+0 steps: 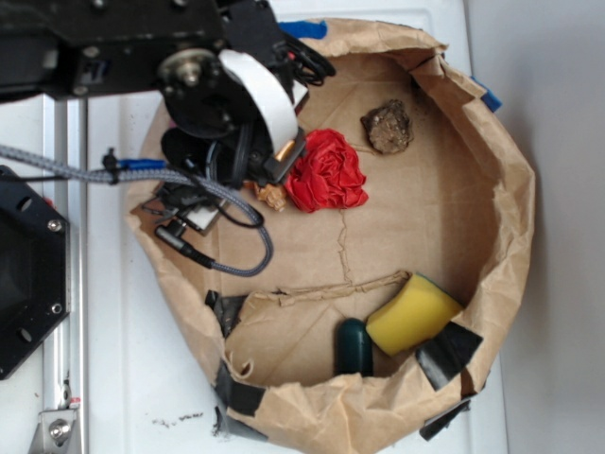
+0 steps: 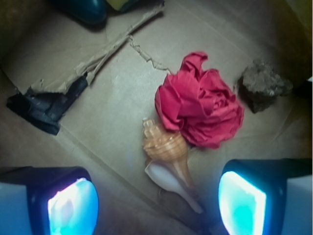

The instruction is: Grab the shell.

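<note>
Paper walls are ringing the work area: a crumpled brown paper bag (image 1: 510, 189) is standing open on the white surface (image 1: 123, 378), its folded rim closing in on every side. The glossy tan-orange spiral shell (image 2: 168, 156) is lying on the bag floor, its knobby end touching the crumpled red cloth (image 2: 200, 100) and its pointed tail reaching toward the camera. The pincer (image 2: 156, 205) is hanging above it with its pads (image 2: 242, 203) standing wide apart, one on either side of the tail, gripping nothing. A rough dark-brown rock (image 2: 264, 85) is sitting just beyond the cloth. A yellow sponge (image 1: 411, 312) and a dark green object (image 1: 354, 346) are resting against the far wall, leaving bare floor between. In the exterior view the black arm is hiding most of the shell.
</note>
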You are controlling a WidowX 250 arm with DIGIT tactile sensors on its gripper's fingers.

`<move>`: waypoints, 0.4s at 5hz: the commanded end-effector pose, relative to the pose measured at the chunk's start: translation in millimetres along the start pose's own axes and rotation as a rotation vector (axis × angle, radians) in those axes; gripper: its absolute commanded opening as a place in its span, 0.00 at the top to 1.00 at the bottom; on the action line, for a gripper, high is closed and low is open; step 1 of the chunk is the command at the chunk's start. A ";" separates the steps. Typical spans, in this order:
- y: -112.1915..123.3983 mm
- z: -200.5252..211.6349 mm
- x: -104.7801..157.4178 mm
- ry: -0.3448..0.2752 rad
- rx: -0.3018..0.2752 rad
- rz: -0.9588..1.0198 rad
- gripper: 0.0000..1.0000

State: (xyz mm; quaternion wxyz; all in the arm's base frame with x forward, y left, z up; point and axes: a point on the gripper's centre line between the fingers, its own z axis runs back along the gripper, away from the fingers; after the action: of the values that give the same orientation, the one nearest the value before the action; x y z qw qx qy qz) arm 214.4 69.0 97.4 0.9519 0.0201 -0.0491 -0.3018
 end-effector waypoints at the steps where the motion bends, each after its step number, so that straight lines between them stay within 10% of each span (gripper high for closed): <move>1: 12.4 2.1 12.2 -0.031 0.037 0.023 0.00; 2: 10.5 -14.1 13.6 -0.033 0.056 0.003 0.00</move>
State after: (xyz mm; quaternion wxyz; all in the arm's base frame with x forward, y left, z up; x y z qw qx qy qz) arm 225.3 73.6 76.2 0.9542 0.0318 -0.0584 -0.2917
